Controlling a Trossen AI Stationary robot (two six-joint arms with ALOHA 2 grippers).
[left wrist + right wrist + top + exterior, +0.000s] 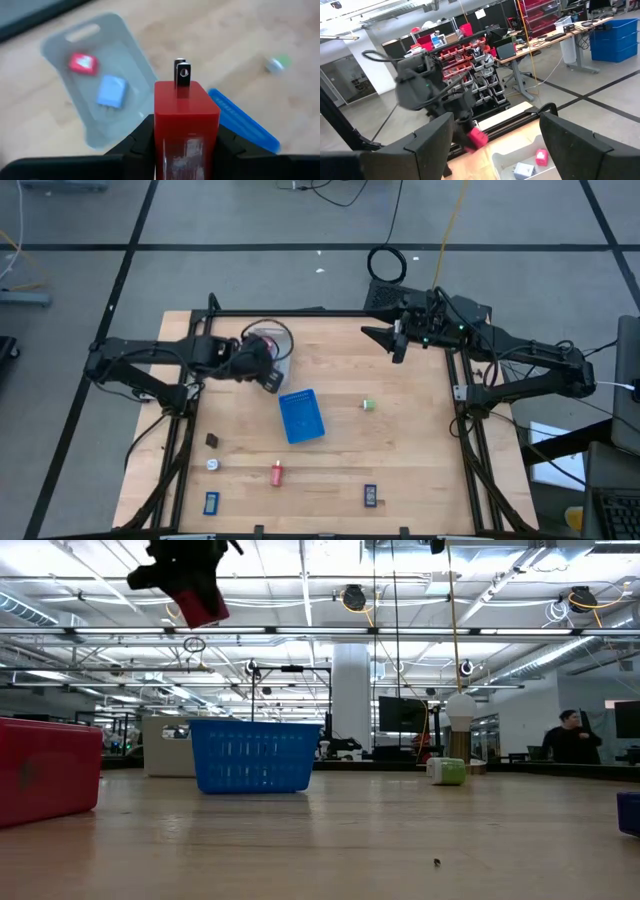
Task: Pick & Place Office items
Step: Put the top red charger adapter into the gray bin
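Writing on red plug (186, 125) too blurred.

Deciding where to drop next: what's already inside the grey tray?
The grey tray holds a small red piece and a pale blue piece. Its near corner is covered by the red charger gripped in the left end effector.
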